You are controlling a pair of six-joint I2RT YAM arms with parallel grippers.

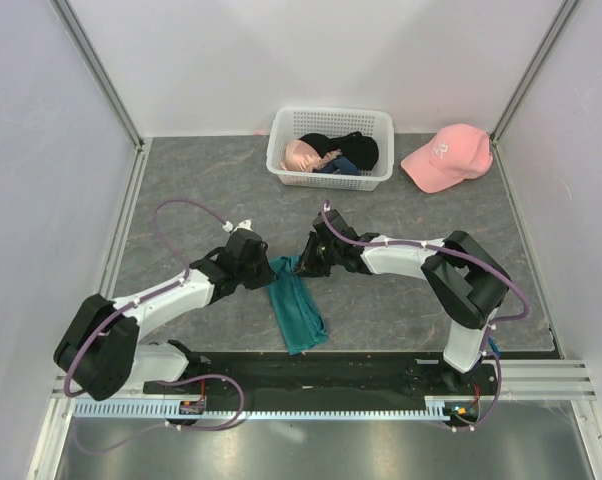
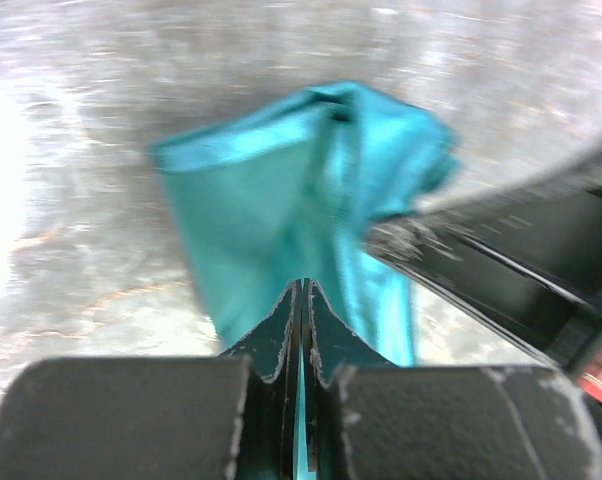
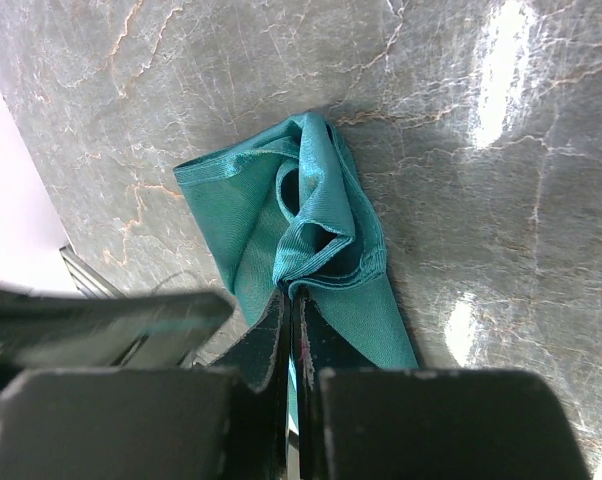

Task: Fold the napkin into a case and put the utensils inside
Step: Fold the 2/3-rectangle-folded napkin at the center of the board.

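The teal-green napkin [image 1: 297, 305] is bunched into a long, rumpled strip running from the two grippers toward the table's near edge. My left gripper [image 1: 272, 270] is shut just over its upper left part. In the left wrist view the jaws [image 2: 303, 287] are pressed together with the napkin [image 2: 271, 200] beyond them. My right gripper [image 1: 305, 263] is shut on the upper right part, and the right wrist view shows its tips [image 3: 289, 293] pinching a folded hem of the napkin [image 3: 246, 205]. The two grippers are close together. A blue utensil shows in part by the right arm's base.
A white lattice basket [image 1: 286, 125] with black and pink garments stands at the back centre. A pink cap [image 1: 444, 155] lies to its right. The black mounting strip [image 1: 361, 370] runs along the near edge. White walls close in the grey table [image 1: 201, 180] on three sides.
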